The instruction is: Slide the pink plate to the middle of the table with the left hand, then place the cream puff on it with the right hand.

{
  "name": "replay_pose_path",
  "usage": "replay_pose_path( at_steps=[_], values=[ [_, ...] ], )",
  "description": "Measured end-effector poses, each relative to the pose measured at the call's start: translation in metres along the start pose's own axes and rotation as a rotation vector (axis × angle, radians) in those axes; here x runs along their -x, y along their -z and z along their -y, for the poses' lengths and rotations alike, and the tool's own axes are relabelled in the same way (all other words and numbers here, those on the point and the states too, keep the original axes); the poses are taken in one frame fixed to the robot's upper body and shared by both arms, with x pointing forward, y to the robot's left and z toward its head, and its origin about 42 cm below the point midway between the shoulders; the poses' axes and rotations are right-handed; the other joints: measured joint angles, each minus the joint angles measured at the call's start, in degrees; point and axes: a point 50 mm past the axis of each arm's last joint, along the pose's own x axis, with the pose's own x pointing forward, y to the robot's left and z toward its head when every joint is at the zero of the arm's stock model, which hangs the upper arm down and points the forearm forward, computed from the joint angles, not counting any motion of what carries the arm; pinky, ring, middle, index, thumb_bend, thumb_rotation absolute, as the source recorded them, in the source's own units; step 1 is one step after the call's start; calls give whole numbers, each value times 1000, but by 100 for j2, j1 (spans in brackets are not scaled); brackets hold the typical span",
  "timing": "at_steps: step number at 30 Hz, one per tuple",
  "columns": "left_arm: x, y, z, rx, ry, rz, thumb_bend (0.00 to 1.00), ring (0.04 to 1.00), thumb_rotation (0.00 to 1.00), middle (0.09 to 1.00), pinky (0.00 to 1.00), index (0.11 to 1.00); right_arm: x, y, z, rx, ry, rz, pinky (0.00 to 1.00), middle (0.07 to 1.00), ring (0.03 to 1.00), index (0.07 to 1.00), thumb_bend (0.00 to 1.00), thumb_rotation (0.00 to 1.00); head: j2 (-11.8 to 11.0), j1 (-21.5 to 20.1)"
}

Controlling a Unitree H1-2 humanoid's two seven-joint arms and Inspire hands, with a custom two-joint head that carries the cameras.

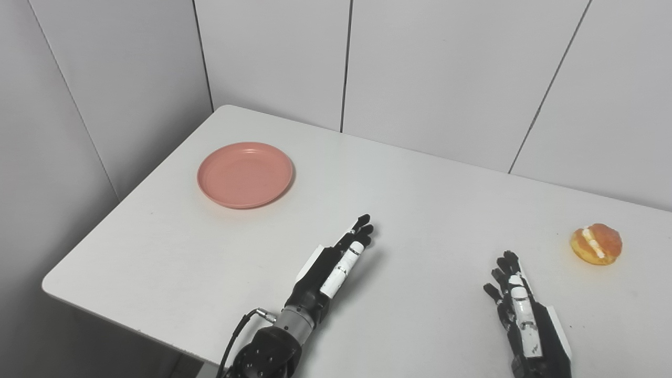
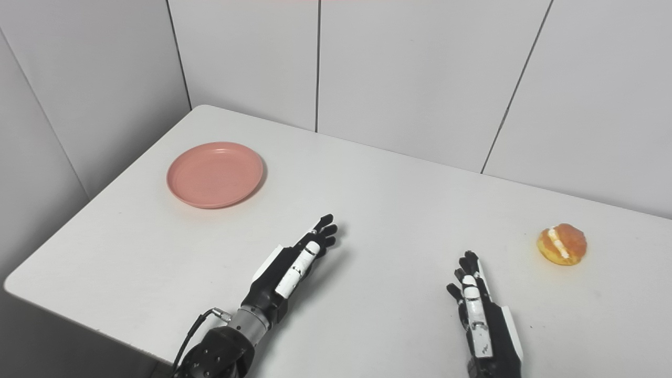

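Note:
The pink plate (image 1: 245, 174) lies empty on the far left part of the white table (image 1: 420, 199). A golden cream puff (image 1: 596, 244) with a white cream stripe rests near the right edge. My left hand (image 1: 336, 262) hovers over the near middle of the table, fingers stretched out and pointing up-right, open and holding nothing, well short of the plate. My right hand (image 1: 517, 302) sits at the near right, fingers extended, open and empty, a hand's length to the near left of the cream puff (image 2: 562, 244).
Grey panelled walls (image 1: 420, 68) close in behind and to the left of the table. The table's rounded near-left corner (image 1: 52, 286) drops off to the floor. A black cable (image 1: 236, 331) loops off my left wrist.

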Motion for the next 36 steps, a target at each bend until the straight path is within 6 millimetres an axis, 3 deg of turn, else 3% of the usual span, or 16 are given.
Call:
replay_pose_path(
  at_steps=[13,16,23,29,36],
  values=[
    [-10,-61,-24,-20,-15,140,469,941,1000,960,954,947,-1,0,-5,-2,-1,1,1000,1000,1000,1000,108,1000,-9,0],
    [-15,-71,-30,-7,-18,148,451,965,1000,977,990,967,-1,0,-5,-2,-1,1,1000,1000,1000,1000,108,1000,-17,0],
    [-28,-103,-56,-56,-64,223,480,934,1000,946,954,931,-2,0,-6,8,-3,-1,1000,1000,1000,1000,104,1000,-26,9],
    [-32,-113,-82,-62,-90,242,486,920,1000,927,934,903,-2,0,-6,9,-3,-1,1000,1000,1000,1000,104,1000,-26,0],
    [-52,-116,-116,-53,-144,263,461,912,1000,912,919,884,-2,0,-6,9,-4,0,1000,1000,1000,1000,106,1000,-26,-9]
  ],
)
